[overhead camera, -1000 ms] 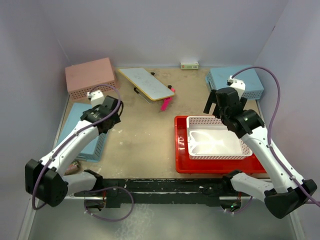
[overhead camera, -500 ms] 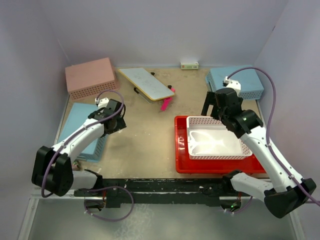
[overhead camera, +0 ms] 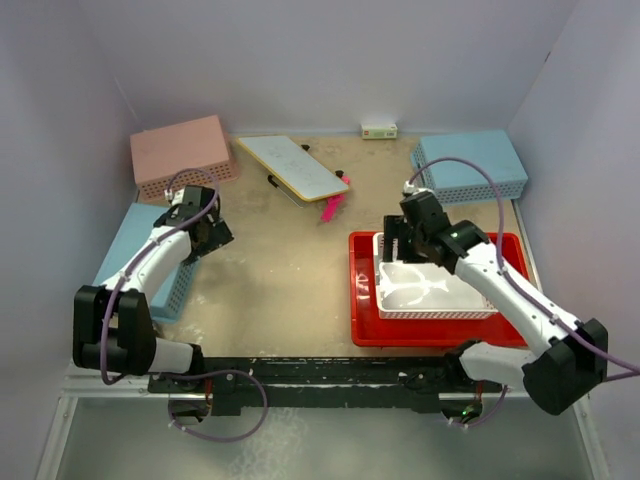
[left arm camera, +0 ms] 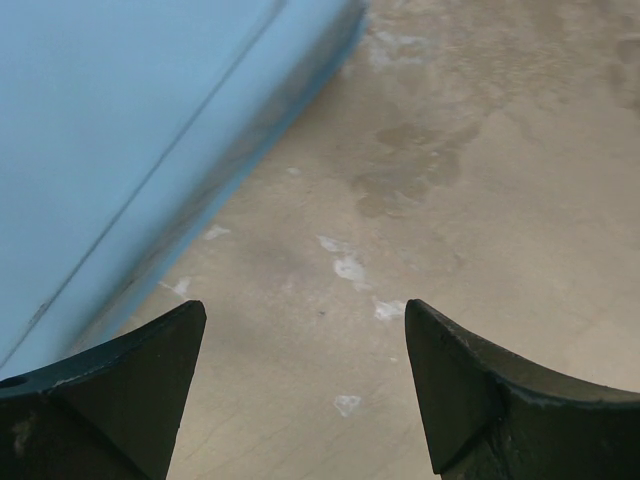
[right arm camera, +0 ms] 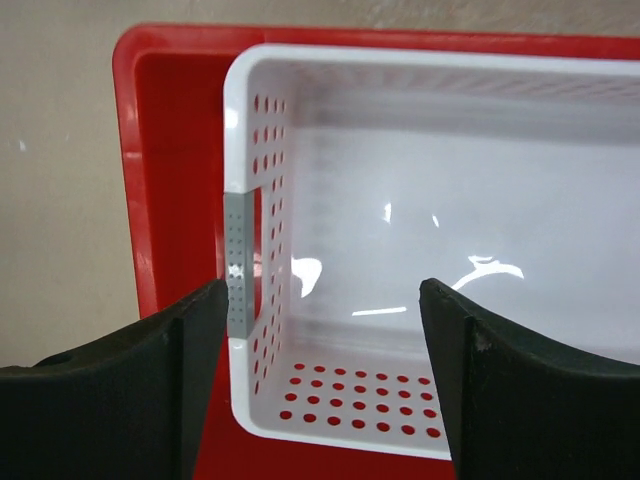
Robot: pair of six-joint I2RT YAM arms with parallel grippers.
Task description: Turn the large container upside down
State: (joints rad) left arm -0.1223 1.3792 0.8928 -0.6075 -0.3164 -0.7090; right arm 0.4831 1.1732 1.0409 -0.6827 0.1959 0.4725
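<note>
The large container (overhead camera: 362, 300) is a glossy red tray lying open side up at the right front of the table, also seen in the right wrist view (right arm camera: 165, 170). A white perforated basket (overhead camera: 440, 290) sits inside it. My right gripper (overhead camera: 398, 238) hovers open over the basket's left end. In the right wrist view (right arm camera: 322, 300) one finger (right arm camera: 130, 390) is outside the white basket's (right arm camera: 450, 200) left wall and the other finger is inside, with neither touching it. My left gripper (overhead camera: 205, 236) is open and empty over bare table (left arm camera: 305, 320).
A light-blue basket (overhead camera: 140, 262) lies upside down at the left, close beside my left gripper (left arm camera: 120, 130). A pink basket (overhead camera: 180, 155) stands at back left, another light-blue basket (overhead camera: 470, 165) at back right. A whiteboard (overhead camera: 292, 167) and a pink marker (overhead camera: 331, 207) lie mid-back.
My right gripper has moved left and down onto the white basket's left end, and its jaws have narrowed a little. My left arm has moved down beside the left blue basket.
</note>
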